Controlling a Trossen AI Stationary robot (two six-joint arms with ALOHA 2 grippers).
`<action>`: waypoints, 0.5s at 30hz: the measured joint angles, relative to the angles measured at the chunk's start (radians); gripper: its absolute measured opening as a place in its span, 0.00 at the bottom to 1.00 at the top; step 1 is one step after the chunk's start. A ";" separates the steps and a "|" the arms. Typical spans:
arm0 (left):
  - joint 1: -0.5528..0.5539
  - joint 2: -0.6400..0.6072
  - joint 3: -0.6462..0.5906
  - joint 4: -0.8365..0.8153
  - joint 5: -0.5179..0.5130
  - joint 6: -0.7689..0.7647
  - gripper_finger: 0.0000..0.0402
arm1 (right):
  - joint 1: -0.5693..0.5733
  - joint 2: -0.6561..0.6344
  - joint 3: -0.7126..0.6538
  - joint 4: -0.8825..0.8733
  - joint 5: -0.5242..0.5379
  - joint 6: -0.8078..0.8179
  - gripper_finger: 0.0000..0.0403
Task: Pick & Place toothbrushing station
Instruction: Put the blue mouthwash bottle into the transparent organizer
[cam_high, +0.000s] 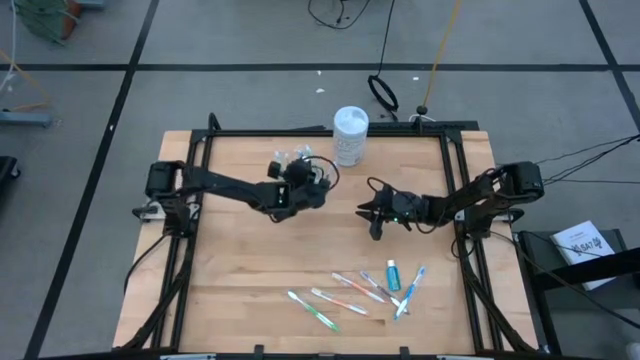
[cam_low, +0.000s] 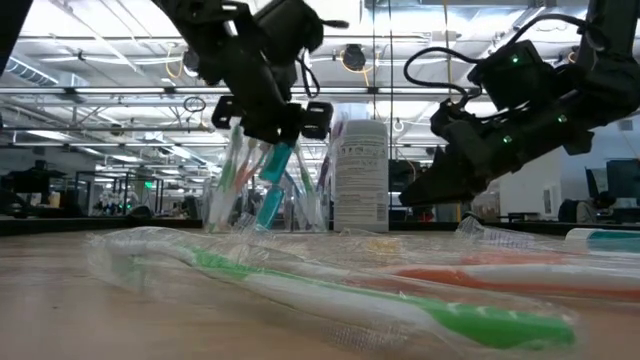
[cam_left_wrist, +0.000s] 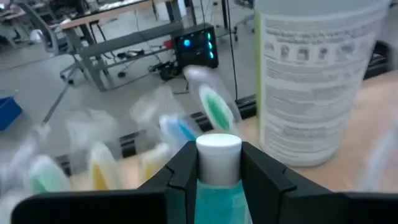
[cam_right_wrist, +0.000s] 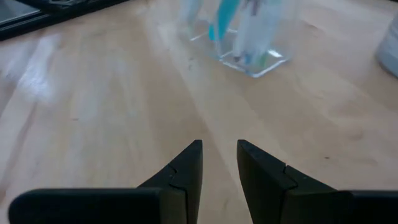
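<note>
Toothpaste tube (cam_left_wrist: 218, 186), hidden overhead, shows clamped in left gripper (cam_left_wrist: 219, 163) jaws; right gripper (cam_right_wrist: 219, 163) jaws apart.

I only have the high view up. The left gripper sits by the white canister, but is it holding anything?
Observer: Yes. In its wrist view the left gripper is shut on a teal toothpaste tube with a white cap.
Operator: Is it near the cup?
Observer: The low view shows that tube's lower end down among the toothbrushes in the clear cup, beside the white canister.
Operator: And the right gripper?
Observer: The right gripper holds nothing; its fingers stand slightly apart above bare wood of the table, pointed toward the cup.
</note>
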 joint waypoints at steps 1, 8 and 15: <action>-0.012 0.014 0.000 0.005 -0.022 -0.015 0.23 | 0.007 0.000 0.000 -0.003 0.000 0.000 0.23; -0.111 0.042 0.000 0.015 -0.248 -0.165 0.23 | 0.032 0.000 0.000 0.002 0.000 -0.001 0.23; -0.083 0.087 -0.001 -0.019 -0.221 -0.143 0.23 | 0.033 0.000 0.000 0.005 0.000 0.012 0.23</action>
